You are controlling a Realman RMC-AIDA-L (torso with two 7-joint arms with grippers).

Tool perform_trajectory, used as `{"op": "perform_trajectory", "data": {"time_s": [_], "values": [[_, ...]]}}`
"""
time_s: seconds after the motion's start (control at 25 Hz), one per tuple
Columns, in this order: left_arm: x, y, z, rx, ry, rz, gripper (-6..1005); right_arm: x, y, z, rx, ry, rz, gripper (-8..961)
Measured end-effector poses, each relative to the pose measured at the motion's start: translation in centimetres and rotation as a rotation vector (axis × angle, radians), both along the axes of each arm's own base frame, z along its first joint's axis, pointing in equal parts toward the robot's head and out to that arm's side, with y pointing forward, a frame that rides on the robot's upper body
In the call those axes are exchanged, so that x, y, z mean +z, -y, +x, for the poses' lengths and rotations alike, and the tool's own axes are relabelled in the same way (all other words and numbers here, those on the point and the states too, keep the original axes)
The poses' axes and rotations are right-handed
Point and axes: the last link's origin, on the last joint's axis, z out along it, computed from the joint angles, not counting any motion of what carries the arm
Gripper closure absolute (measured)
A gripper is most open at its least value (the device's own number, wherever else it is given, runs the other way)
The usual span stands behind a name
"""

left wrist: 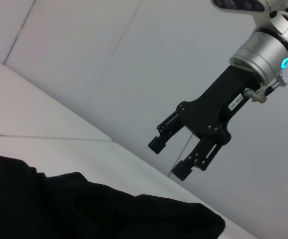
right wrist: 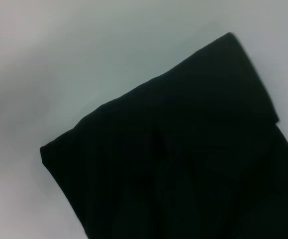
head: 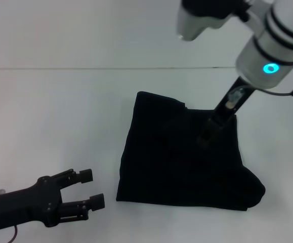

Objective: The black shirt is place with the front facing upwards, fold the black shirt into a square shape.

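The black shirt (head: 176, 167) lies folded into a rough square in the middle of the white table, with one corner bulging out at the near right. No lettering shows on it. My right gripper (head: 203, 139) hangs over the shirt's far right part. In the left wrist view this right gripper (left wrist: 168, 159) is open, empty and a little above the shirt (left wrist: 84, 209). My left gripper (head: 91, 188) hovers at the near left, open and empty, a short way left of the shirt's edge. The right wrist view shows only the folded shirt (right wrist: 183, 164) from above.
The white table (head: 60, 126) runs bare to the left of and behind the shirt. A seam runs across it behind the shirt.
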Motion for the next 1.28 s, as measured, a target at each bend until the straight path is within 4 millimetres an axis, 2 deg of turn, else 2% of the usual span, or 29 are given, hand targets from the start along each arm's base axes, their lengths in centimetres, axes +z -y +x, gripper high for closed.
{"op": "perform_trajectory", "data": {"time_s": [0.36, 0.68, 0.92, 1.28], "values": [[0.0, 0.5, -0.2, 0.009, 0.013, 0.014, 50, -3.9, -0.9, -1.2, 0.059, 0.050, -0.060, 156], [-0.2, 0.7, -0.3, 0.024, 0.030, 0.019, 50, -7.1, -1.5, -0.7, 0.167, 0.072, -0.054, 152], [-0.4, 0.8, -0.1, 0.025, 0.040, 0.018, 50, -8.7, -2.0, 0.2, 0.189, 0.069, -0.044, 153], [-0.5, 0.8, 0.1, 0.021, 0.050, 0.016, 50, -9.5, -2.5, 0.8, 0.218, 0.069, -0.020, 151]]}}
